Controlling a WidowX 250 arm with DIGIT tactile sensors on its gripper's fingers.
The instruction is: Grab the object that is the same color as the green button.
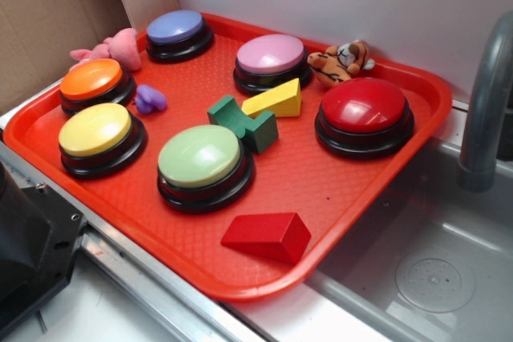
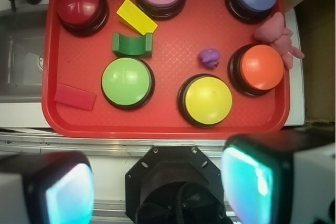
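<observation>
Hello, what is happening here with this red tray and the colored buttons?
Nothing is being held yet. The claw hangs open above the near edge of the red tray, away from everything. The small green block it should grab lies untouched between the green button and the yellow block.

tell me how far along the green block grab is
Nothing looks done yet: the green block lies untouched on the red tray, between the green button and the yellow wedge. The gripper is open, high above, holding nothing. Approach, descent and grasp all remain.
</observation>
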